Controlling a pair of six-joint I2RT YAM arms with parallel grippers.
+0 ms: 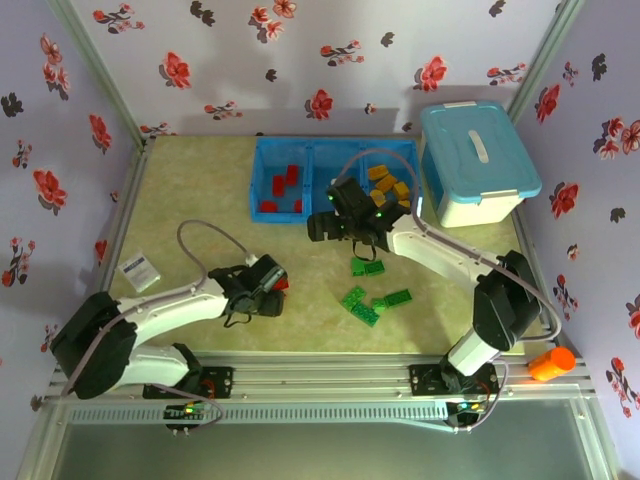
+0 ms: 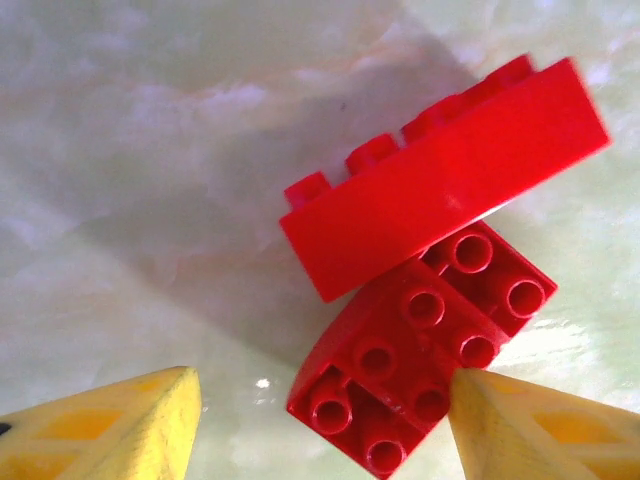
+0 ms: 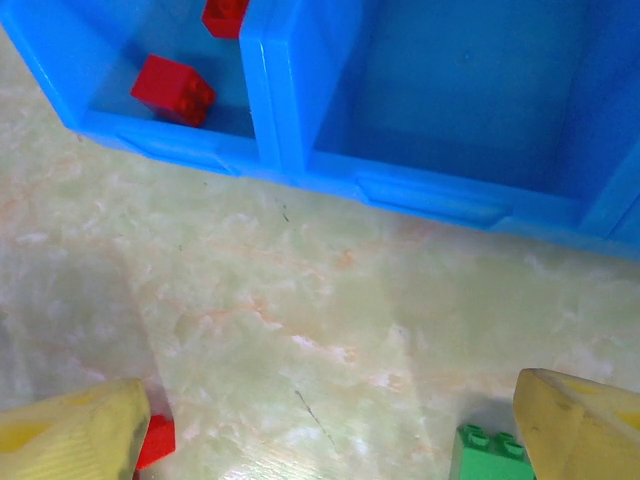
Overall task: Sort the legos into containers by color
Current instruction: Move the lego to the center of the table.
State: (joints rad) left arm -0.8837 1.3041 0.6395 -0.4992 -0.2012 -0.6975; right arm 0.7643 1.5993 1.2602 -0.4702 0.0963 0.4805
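Two red legos lie together on the table, one upside down [image 2: 400, 370] with another [image 2: 450, 170] leaning across it. My left gripper [image 2: 325, 400] stands open around the upside-down one, its right fingertip [image 2: 530, 430] at the brick's edge and the left one apart. From above, this gripper [image 1: 272, 285] is left of centre. My right gripper [image 1: 338, 210] hangs open and empty in front of the blue tray [image 1: 254, 185]. The tray's left compartment [image 3: 110, 125] holds red legos [image 3: 175, 88], the middle one [image 3: 460, 90] is bare, and the right holds orange-yellow legos [image 1: 388, 187]. Green legos [image 1: 367, 267] lie on the table.
A taller light-blue lidded tub [image 1: 478, 160] stands at the back right. A white card [image 1: 140, 268] lies at the left edge and an orange object [image 1: 550, 362] sits by the right arm's base. The green bricks [image 1: 360, 305] lie towards the table's front.
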